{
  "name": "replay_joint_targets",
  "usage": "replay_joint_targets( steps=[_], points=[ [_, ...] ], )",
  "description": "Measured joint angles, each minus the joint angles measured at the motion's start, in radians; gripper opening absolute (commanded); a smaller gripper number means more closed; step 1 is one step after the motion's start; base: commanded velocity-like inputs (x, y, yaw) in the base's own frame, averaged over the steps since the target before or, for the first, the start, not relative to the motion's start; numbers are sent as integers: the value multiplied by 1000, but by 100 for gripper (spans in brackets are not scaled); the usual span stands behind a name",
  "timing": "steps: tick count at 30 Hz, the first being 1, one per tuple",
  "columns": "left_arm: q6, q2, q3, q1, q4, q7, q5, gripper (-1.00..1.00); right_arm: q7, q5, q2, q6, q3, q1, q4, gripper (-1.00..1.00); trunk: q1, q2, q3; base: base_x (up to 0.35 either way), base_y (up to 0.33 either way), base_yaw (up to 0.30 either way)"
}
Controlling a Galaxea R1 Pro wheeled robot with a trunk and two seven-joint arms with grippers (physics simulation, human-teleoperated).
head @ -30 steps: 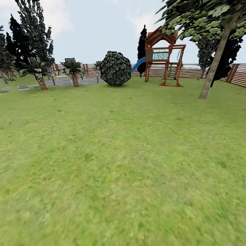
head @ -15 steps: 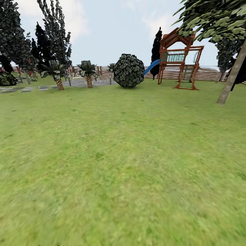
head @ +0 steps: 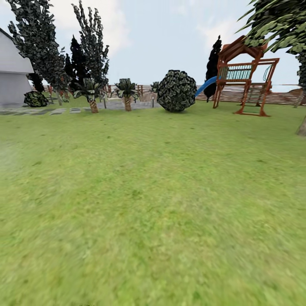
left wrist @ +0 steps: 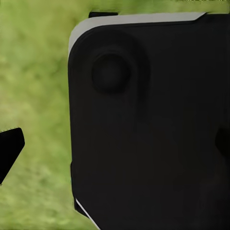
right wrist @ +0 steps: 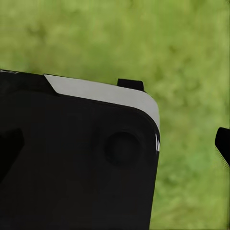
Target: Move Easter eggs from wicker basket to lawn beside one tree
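Green lawn [head: 153, 204] is stretching ahead to a round dark bush [head: 177, 91], a wooden play tower [head: 246, 74] with a blue slide, short palms and a slatted fence. The tree's trunk base [head: 302, 126] is showing at the far right edge. Each wrist camera is facing the robot's black body over grass; whether either claw is open cannot be told.

Head forward; wrists close above lawn [head: 153, 191]

Lawn [head: 153, 204] is a blotchy yellow-green, playset [head: 246, 74] is reddish-brown with a blue slide [head: 205, 86] — round bush [head: 176, 91] is dark mottled green, house wall [head: 12, 76] pale grey.
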Motion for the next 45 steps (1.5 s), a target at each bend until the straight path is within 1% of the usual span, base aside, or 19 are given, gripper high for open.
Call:
replay_joint_targets(
  steps=[45],
  points=[
    [-2, 0, -1, 0, -1, 0, 0, 100, 0, 0, -1, 0, 0, -2, -2, 100, 0, 0, 48, 0, 0, 240]
  ],
)
